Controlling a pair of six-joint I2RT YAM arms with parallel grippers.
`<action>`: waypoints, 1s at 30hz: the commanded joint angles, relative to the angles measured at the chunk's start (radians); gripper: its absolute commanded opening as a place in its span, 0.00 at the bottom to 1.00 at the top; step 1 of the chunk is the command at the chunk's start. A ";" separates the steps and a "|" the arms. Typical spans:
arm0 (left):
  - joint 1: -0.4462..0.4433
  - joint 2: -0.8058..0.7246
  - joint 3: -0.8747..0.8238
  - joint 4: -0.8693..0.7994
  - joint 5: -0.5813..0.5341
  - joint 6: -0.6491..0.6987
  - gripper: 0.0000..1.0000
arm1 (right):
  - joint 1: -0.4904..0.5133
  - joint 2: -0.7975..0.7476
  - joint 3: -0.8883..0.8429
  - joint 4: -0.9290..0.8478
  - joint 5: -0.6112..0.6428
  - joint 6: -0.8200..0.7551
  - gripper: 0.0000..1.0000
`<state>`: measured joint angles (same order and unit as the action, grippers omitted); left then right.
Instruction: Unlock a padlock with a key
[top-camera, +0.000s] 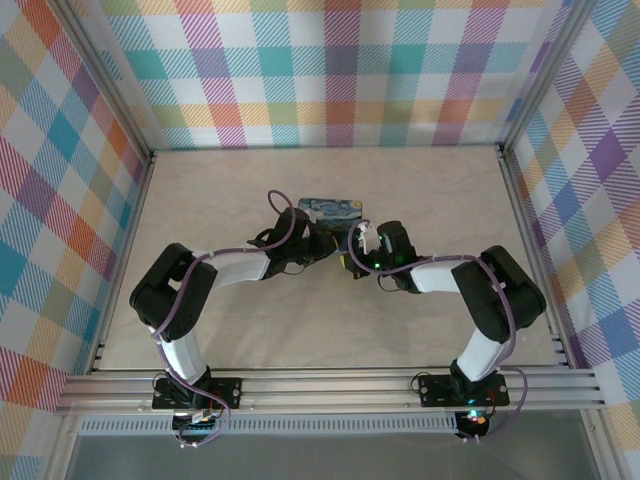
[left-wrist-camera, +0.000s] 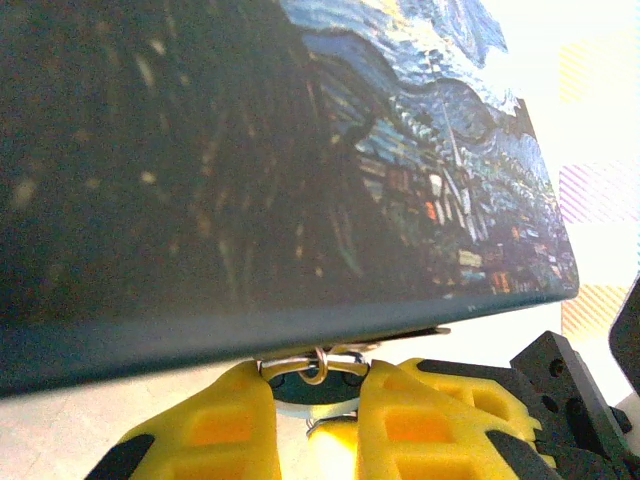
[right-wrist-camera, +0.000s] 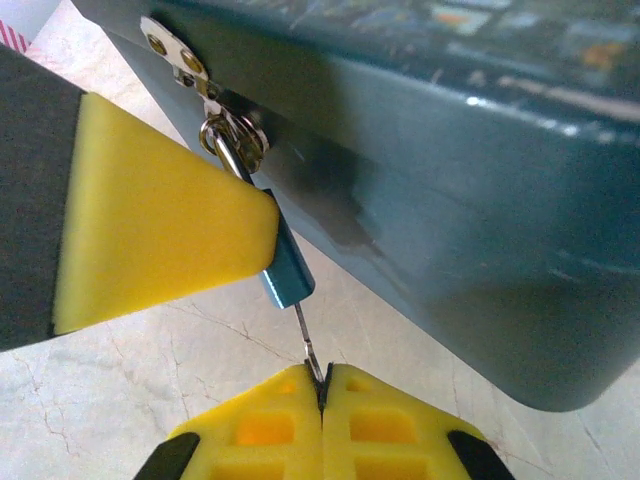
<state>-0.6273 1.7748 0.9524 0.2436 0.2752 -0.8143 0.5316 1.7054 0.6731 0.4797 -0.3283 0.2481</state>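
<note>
Black-and-white arms (top-camera: 168, 292), looping purple cables (top-camera: 512, 322), yellow cut-out pincer pads (right-wrist-camera: 255, 435), black base plates (top-camera: 196, 390)

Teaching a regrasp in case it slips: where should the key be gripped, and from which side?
Pinch the key by its free end, coming at the bottom end of the padlock, along its axis: the slim shaft sticks straight out there.

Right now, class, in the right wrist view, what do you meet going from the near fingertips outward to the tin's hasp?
right gripper → key → padlock → hasp
</note>
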 joint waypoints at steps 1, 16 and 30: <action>-0.023 -0.040 0.029 0.023 0.058 -0.006 0.17 | 0.010 0.011 0.028 0.130 -0.044 0.024 0.03; -0.026 -0.060 0.029 0.025 0.060 -0.008 0.17 | 0.009 0.045 0.007 0.242 -0.036 0.040 0.02; -0.026 -0.061 0.030 0.025 0.066 -0.007 0.17 | 0.007 0.081 -0.029 0.411 -0.071 0.048 0.03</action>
<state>-0.6250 1.7508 0.9546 0.2379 0.2413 -0.8162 0.5312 1.7702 0.6201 0.7429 -0.3473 0.2901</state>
